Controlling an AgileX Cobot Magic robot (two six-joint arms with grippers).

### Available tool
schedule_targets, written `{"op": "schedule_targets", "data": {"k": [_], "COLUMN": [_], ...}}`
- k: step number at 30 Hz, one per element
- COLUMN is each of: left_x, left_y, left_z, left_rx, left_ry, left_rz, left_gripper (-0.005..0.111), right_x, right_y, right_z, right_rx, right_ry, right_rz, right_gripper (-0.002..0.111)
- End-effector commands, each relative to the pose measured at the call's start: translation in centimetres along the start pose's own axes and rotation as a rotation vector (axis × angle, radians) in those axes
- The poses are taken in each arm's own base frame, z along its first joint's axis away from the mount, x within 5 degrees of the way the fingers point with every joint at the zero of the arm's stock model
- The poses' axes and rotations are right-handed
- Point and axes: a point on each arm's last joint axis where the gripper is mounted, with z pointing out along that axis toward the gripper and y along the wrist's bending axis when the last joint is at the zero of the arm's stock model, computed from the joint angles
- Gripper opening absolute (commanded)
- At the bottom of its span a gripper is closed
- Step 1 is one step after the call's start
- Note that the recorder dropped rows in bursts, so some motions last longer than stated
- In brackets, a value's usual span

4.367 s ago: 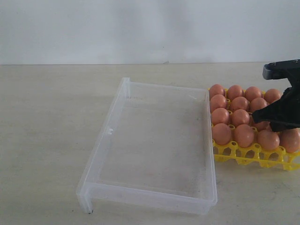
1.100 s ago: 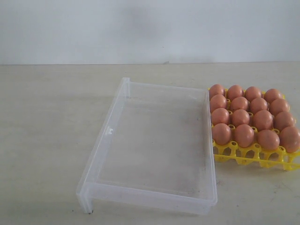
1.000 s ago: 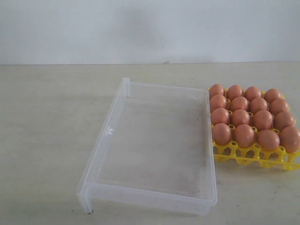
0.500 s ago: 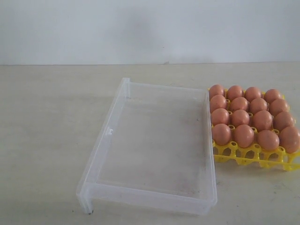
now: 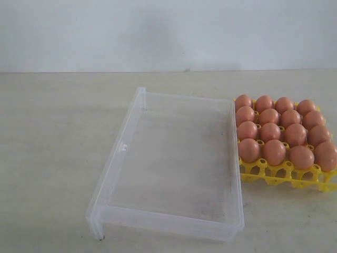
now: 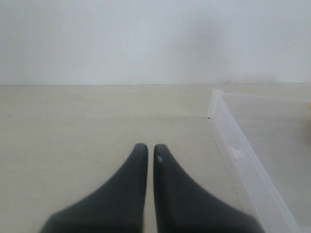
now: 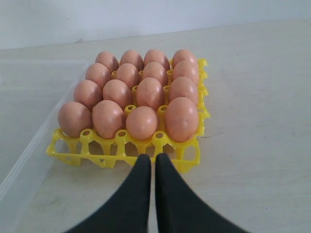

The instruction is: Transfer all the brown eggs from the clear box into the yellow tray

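Sitting in yellow tray (image 5: 274, 179): brown eggs (image 5: 270, 132) | L gripper (image 6: 146, 148), R gripper (image 7: 152, 159) together, wrist-only

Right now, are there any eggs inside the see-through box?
No, the clear box holds nothing, and all sixteen brown eggs sit in the yellow tray beside it.

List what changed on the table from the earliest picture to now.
The right gripper, which hung over the right side of the tray, has pulled back out of the exterior view. It now sits shut, just short of the tray. The eggs, the tray and the empty box have not moved.
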Motion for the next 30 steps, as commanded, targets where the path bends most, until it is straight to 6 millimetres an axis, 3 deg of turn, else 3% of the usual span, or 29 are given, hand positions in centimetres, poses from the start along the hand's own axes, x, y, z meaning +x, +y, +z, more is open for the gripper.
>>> {"op": "schedule_targets", "data": {"k": [1, 6, 11, 30], "left_x": [0.0, 0.0, 0.0, 0.0], "left_y": [0.0, 0.1, 1.3, 1.0], "left_z": [0.0, 0.0, -0.2, -0.1], "left_rx": [-0.003, -0.01, -0.237, -0.186], "left_ry": [-0.003, -0.003, -0.015, -0.013], "left_rz": [-0.001, -0.002, -0.034, -0.027], "left_gripper": [0.004, 0.004, 0.004, 0.004], "right_x": [-0.2, -0.1, -0.1, -0.1], "right_y": [0.0, 0.0, -0.1, -0.1], "right_z": [0.0, 0.0, 0.0, 0.0], "right_rx": [-0.002, -0.002, 0.005, 0.005], "right_ry": [-0.022, -0.019, -0.019, -0.019], "right_rz": [-0.006, -0.006, -0.023, -0.023], "right_gripper": [0.0, 0.0, 0.0, 0.0]}}
